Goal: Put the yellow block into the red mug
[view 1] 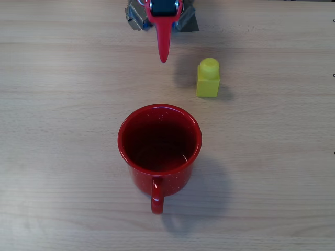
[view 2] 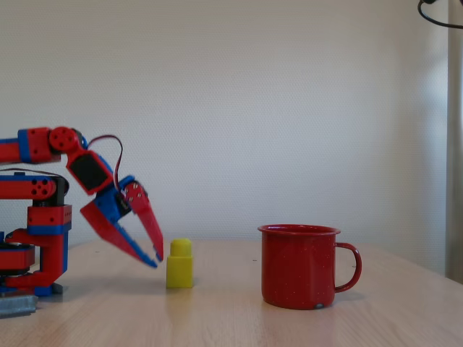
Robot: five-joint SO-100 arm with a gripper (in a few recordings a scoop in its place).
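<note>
Plainly, pale wood table (view 1: 63, 104), white wall (view 2: 289, 108); gripper (view 2: 155, 256) shut, empty beside yellow block (view 2: 179, 264).

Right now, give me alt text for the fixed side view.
A red and blue arm's closed pincer points down just left of the yellow block on a wooden table. The red mug stands further right, handle pointing right.
</note>
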